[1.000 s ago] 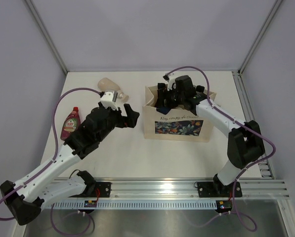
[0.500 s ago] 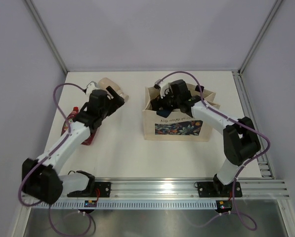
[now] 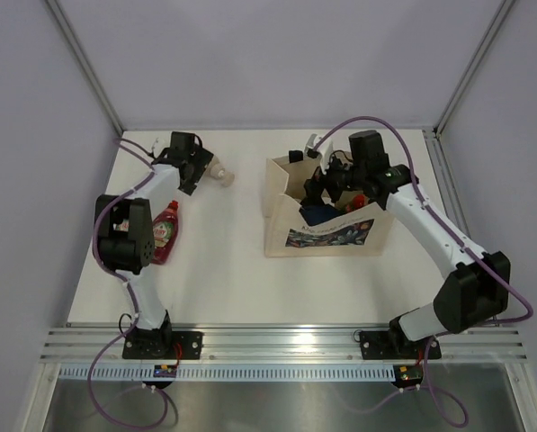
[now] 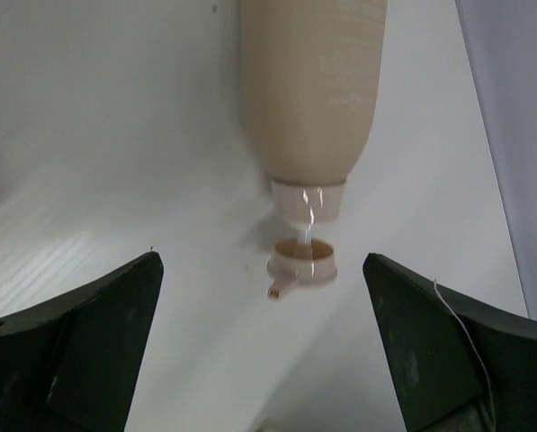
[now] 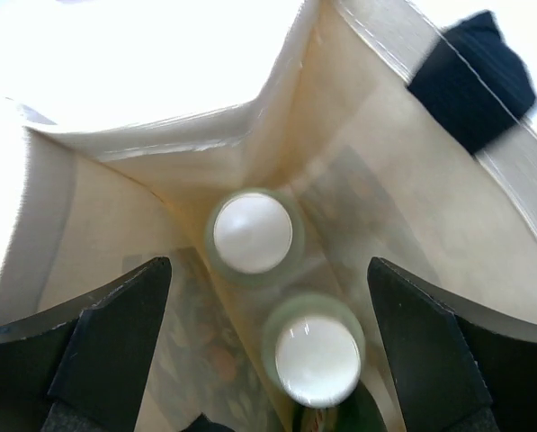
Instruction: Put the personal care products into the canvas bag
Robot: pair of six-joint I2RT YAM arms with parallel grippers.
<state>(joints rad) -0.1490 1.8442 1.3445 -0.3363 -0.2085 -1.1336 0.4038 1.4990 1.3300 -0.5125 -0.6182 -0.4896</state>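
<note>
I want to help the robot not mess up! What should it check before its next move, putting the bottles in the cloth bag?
1. Left gripper open: ok.
2. Beige plastic pump bottle lined up ahead of its fingers: ok, lying flat, pump end nearest.
3. Right gripper open and empty above the cream canvas bag: ok.
4. Two pale cylinders with white caps inside the bag: ok.
5. Red plastic squeeze bottle packed: not ok, it lies on the white table beside the left arm.
</note>
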